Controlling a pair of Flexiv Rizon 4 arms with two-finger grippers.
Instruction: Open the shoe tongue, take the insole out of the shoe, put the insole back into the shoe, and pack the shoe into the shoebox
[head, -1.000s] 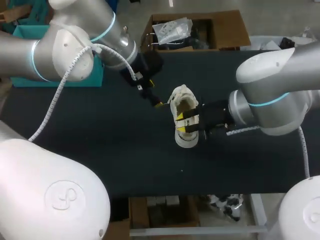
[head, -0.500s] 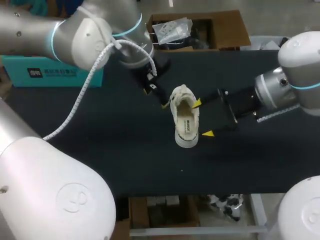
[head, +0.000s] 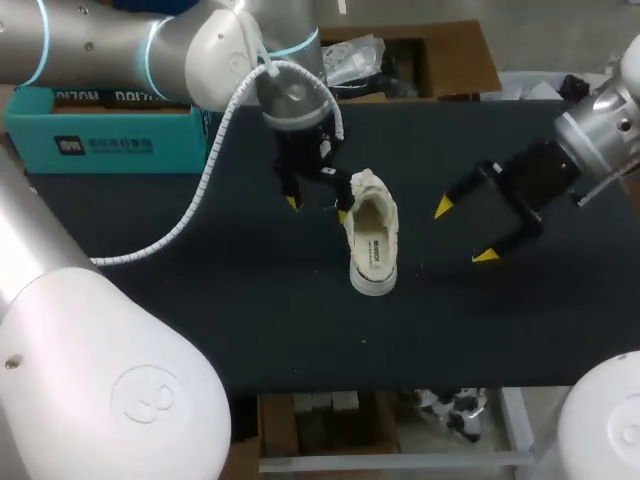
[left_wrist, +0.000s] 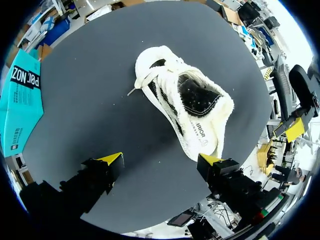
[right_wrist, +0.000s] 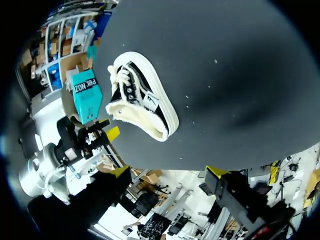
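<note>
Shoe (left_wrist: 185, 100) just ahead of left claw (left_wrist: 160, 160) (spread)

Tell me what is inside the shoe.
Inside the shoe lies a pale insole with dark print, ringed by fleecy lining. The toe end is hidden under the laces.

Silver-grey left arm (head: 180, 40) from the left to the middle; black yellow-tipped left gripper (head: 316, 208) pointed down, fingers wide apart, empty. Silver-grey right arm (head: 610, 125) from the right; black yellow-tipped right gripper (head: 464, 232) slanted down to the left, also wide open and empty.
</note>
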